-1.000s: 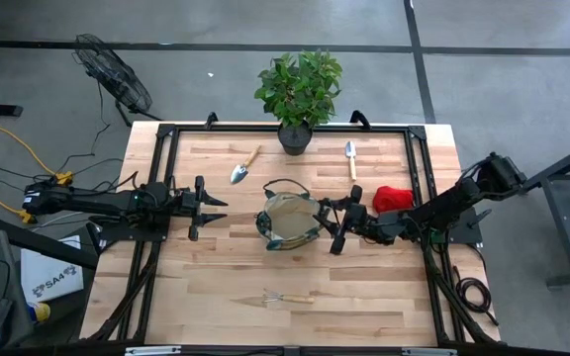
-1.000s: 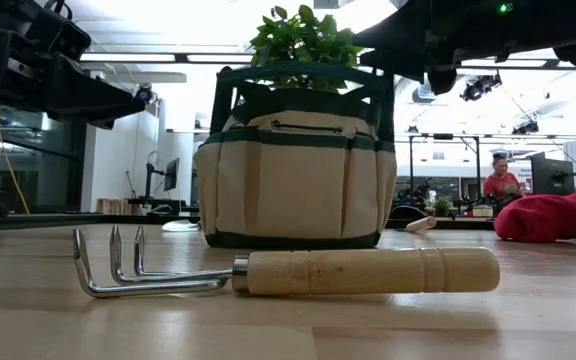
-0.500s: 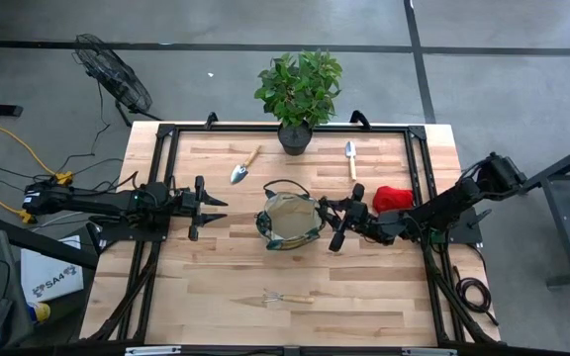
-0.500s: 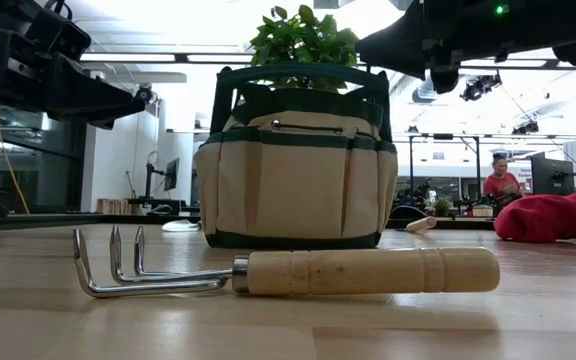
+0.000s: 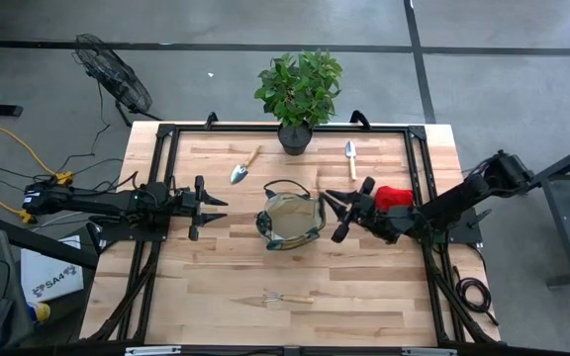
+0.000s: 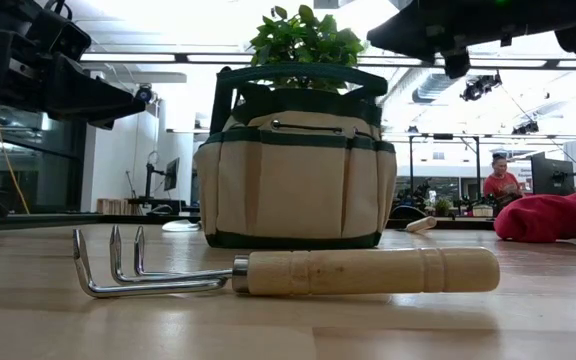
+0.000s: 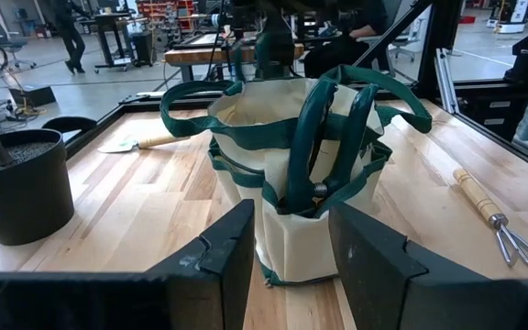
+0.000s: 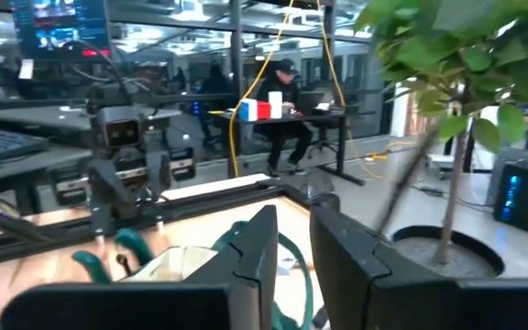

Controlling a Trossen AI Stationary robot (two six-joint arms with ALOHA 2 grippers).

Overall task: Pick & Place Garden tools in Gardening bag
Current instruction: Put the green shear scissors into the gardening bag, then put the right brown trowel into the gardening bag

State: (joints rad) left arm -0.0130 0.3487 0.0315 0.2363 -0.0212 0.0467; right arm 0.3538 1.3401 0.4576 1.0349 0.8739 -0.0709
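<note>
The tan gardening bag [image 5: 290, 220] with green trim stands upright at the table's middle, also seen in the low view [image 6: 298, 170]. A hand fork [image 5: 283, 297] lies on the table near the front edge. One trowel [image 5: 245, 165] lies far left of the bag and another trowel [image 5: 350, 158] far right. A red bundle [image 5: 394, 196] lies on the table right of the bag. My left gripper [image 5: 224, 211] hovers open left of the bag, pointing at it [image 7: 301, 174]. My right gripper [image 5: 332, 210] hangs just right of the bag, raised, its fingers [image 8: 264, 247] nearly together with nothing between them.
A potted green plant [image 5: 298, 94] stands at the far edge, behind the bag. Black frame rails [image 5: 166, 133] run around the tabletop. Bare wood lies between the bag and the fork. A person [image 8: 287, 101] sits at a desk in the room beyond.
My right gripper has risen and drawn back from the bag's rim toward the table's right edge and slightly toward the far side. The bag and the tools have stayed where they were.
</note>
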